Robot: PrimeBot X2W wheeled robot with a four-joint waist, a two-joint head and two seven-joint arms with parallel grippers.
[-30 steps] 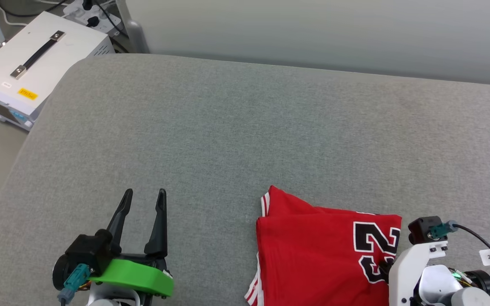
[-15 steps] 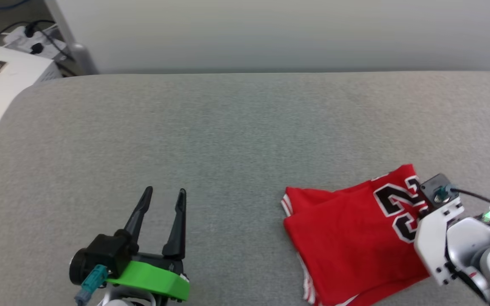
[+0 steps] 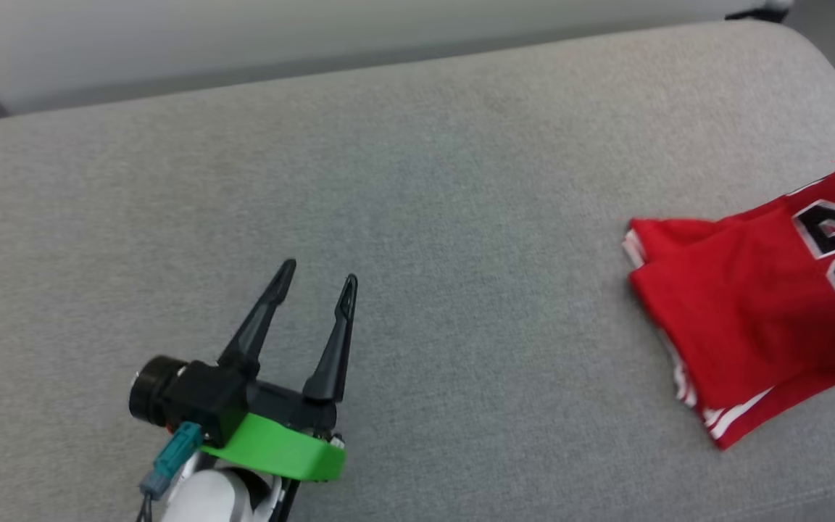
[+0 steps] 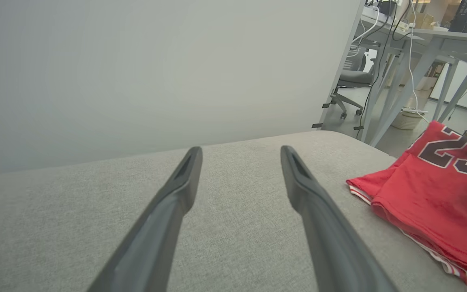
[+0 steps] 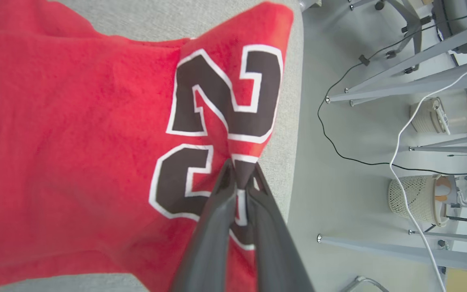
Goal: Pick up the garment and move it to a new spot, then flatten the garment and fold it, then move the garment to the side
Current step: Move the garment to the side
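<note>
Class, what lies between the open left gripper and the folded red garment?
Bare grey cushion, nothing on it; the head view shows that stretch between the left gripper and the garment.

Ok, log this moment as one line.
step: move garment aside | garment: folded, near right end of cushion | right gripper: shut on garment by the 23 | left gripper: open, empty, above cushion

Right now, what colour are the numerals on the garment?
Black with white edging, on the red garment; clearest in the right wrist view.
</note>
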